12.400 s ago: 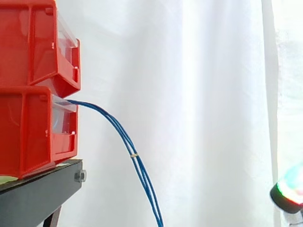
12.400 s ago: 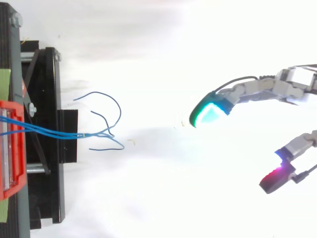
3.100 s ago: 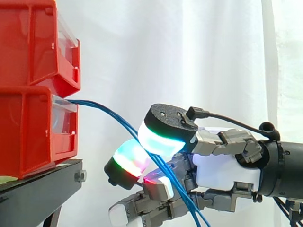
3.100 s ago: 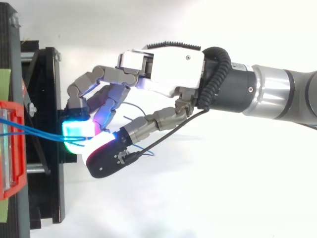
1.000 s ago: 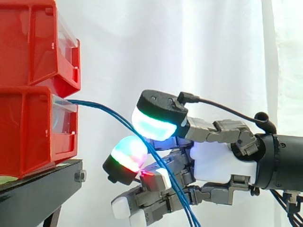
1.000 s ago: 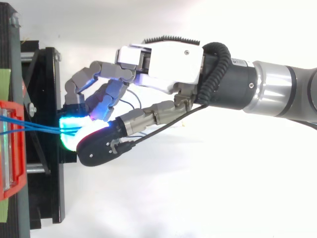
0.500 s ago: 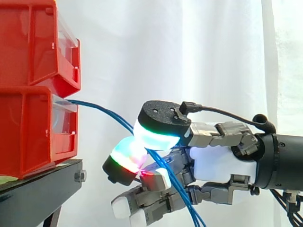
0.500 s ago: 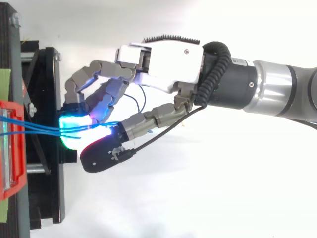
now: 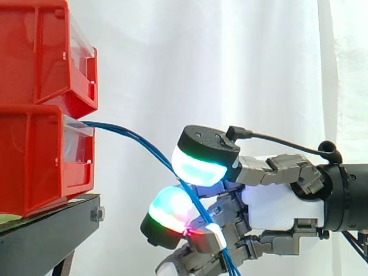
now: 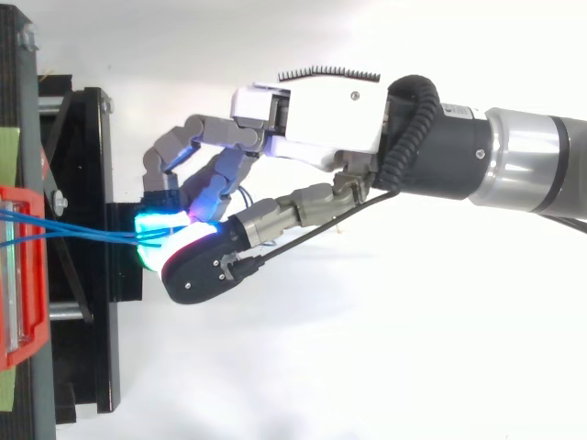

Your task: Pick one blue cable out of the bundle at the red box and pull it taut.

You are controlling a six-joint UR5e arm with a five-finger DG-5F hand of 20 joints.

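Thin blue cables leave the lower red bin and arc right and down toward my hand. In the top view they run from the red bin as a few strands that meet at my fingertips. My hand reaches in from the right with its fingers curled. The thumb pad presses from above and a finger pad from below, with the cables pinched between them. How many strands are held I cannot tell. Below the hand the cables hang on down.
A second red bin is stacked on the lower one, both on a black stand at the left. The stand's ledge lies to the left of my fingertips. A white curtain fills the background.
The hand has shifted a little to the right, away from the bins. The thumb has closed back against the fingertips, and the cables run straighter from the bin.
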